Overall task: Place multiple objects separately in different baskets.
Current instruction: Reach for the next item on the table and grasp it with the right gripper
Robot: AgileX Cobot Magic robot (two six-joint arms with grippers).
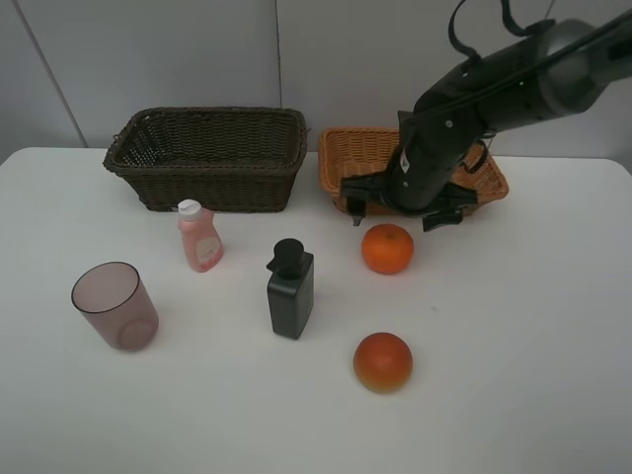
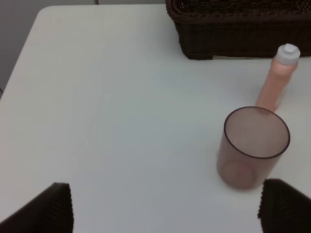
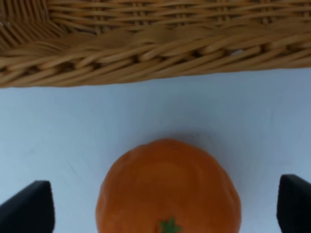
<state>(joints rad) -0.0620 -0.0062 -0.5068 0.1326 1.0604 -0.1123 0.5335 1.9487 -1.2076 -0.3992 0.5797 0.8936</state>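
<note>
My right gripper (image 1: 398, 214) hangs open just above and behind the orange (image 1: 387, 248), at the front wall of the light tan basket (image 1: 336, 148). In the right wrist view the orange (image 3: 167, 184) lies between the spread fingertips (image 3: 26, 211), untouched, with the tan basket (image 3: 146, 53) beyond it. The left gripper (image 2: 167, 213) is open over bare table, short of the mauve cup (image 2: 255, 145) and the pink bottle (image 2: 277, 80). A dark pump bottle (image 1: 290, 288), a red-orange fruit (image 1: 382, 361), the cup (image 1: 116, 305) and the pink bottle (image 1: 199, 237) stand on the table.
The dark brown basket (image 1: 207, 153) stands at the back left, beside the tan one; its corner (image 2: 233, 29) shows in the left wrist view. The white table (image 1: 513, 326) runs to a grey wall behind. The left arm is outside the exterior high view.
</note>
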